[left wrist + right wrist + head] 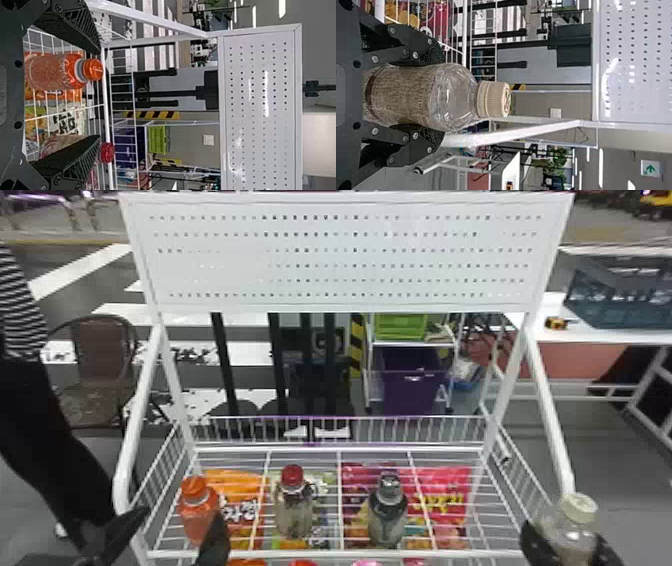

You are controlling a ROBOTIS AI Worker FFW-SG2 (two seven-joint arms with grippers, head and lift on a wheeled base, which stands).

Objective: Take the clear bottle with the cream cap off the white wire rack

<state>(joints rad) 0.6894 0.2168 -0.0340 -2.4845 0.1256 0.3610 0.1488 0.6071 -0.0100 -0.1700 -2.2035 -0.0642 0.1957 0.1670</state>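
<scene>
Head view: the white wire rack (320,553) carries three bottles (388,512); the left gripper (182,515) is spread by its front-left corner. Beyond its front-right corner, the right gripper (567,537) clasps one clear bottle (574,532). Left wrist view: one orange-filled bottle (53,72). Right wrist view: one cream cap (493,99).

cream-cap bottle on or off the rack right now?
Off: the right gripper holds the bottle out past the right side of the white wire rack.

The head view looks forward and down at the white wire rack (325,554); both wrist views face it more closely; all share its perforated panel (250,242).
</scene>
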